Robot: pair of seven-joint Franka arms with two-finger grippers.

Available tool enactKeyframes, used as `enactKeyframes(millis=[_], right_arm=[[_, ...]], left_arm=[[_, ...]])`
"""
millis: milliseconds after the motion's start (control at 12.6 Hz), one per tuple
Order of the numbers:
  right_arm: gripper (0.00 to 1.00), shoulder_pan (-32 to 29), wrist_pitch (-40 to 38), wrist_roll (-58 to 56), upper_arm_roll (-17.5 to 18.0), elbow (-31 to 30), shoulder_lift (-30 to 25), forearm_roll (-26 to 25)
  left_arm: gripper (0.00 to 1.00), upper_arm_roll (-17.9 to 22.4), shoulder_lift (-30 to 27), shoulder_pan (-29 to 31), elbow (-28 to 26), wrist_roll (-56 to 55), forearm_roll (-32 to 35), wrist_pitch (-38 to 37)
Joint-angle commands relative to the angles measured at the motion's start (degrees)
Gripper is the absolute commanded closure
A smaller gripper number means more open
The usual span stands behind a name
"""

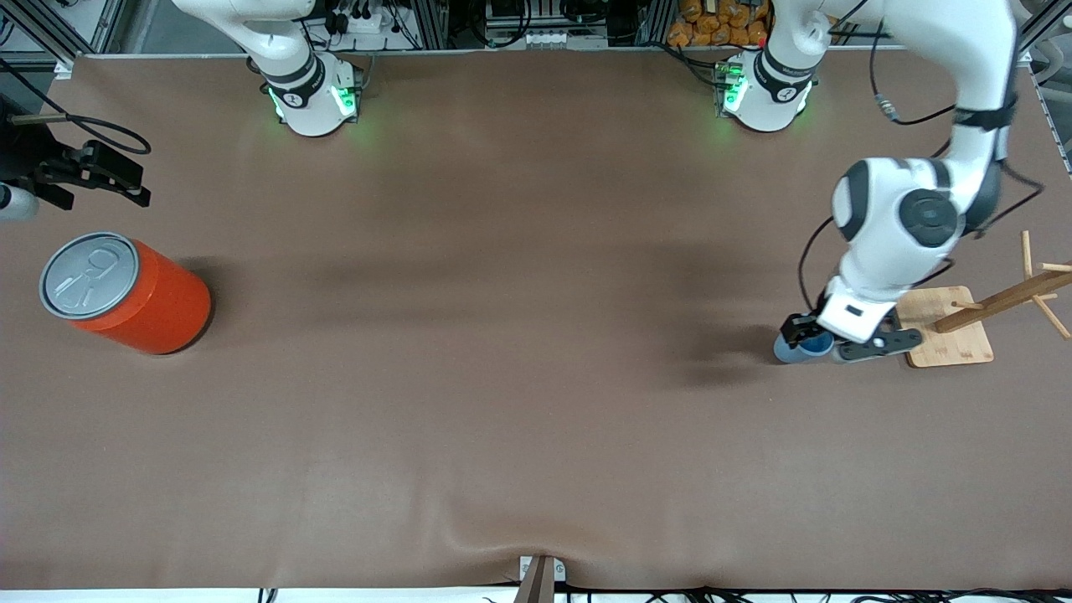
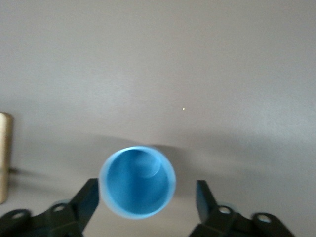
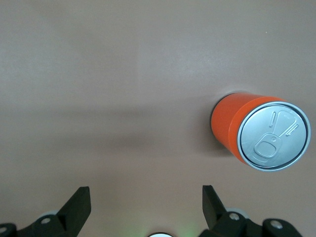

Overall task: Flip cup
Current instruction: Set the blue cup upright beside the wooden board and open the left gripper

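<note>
A small light-blue cup (image 1: 802,345) stands upright, mouth up, on the brown counter (image 1: 519,402) toward the left arm's end, at about four o'clock from the middle in the front view, just beside a wooden rack's base (image 1: 950,327). The left gripper (image 1: 837,345) is above the cup with its fingers spread to either side, clear of its rim. The right gripper (image 3: 145,207) waits with fingers spread over the counter at about nine o'clock, near an upright orange can (image 1: 126,293).
</note>
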Motion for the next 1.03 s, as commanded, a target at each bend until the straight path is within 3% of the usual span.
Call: enactKeyframes(millis=[0, 317, 712, 791, 950], right_arm=[[0.0, -1.0, 0.31, -0.85, 0.34, -2.03, -1.95, 0.93], [0.0, -1.08, 0.31, -0.85, 0.34, -1.94, -1.87, 1.19], [0.0, -1.79, 0.31, -0.94, 0.34, -1.94, -1.78, 1.81], [0.0, -1.61, 0.22, -0.94, 0.26, -1.94, -1.78, 1.81], [0.0, -1.17, 0.22, -0.94, -0.62, -1.94, -1.78, 1.81]], left_arm=[[0.0, -0.17, -1.15, 1.51, 7.54, 4.22, 1.54, -12.66], [0.0, -0.26, -5.81, 7.92, 12.48, 17.31, 1.54, -22.8], [0.0, -0.87, -7.38, 7.5, 22.14, 15.69, 1.54, -36.24], [0.0, -2.53, -8.35, 8.8, 22.68, 14.63, 1.54, -37.05], [0.0, -16.17, -9.41, 19.74, 24.6, 13.13, 1.63, -38.89]])
